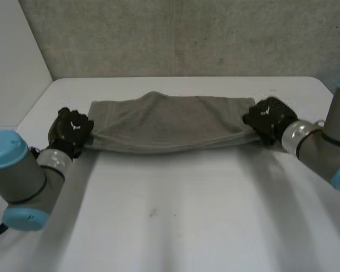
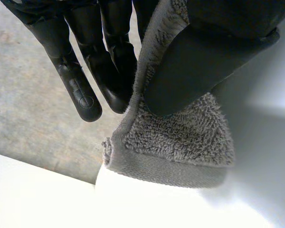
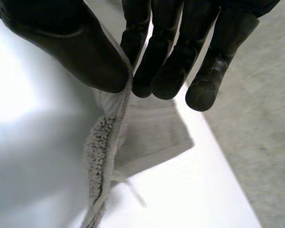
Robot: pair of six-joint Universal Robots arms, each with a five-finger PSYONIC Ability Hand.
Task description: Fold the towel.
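Note:
A grey towel (image 1: 170,122) stretches across the far half of the white table (image 1: 175,215), spread open and sagging in the middle. My left hand (image 1: 72,129) holds its left end. In the left wrist view the thumb (image 2: 194,66) pinches the towel's corner (image 2: 180,142) against the fingers (image 2: 92,61). My right hand (image 1: 267,119) holds the right end. In the right wrist view its thumb (image 3: 71,45) presses the towel's edge (image 3: 104,152) against the fingers (image 3: 175,52), and the cloth hangs down from the grip.
A rough grey wall (image 1: 187,34) rises behind the table's far edge. A white panel (image 1: 11,62) stands at the left. The table's near half (image 1: 170,226) is bare apart from a small dark speck (image 1: 153,213).

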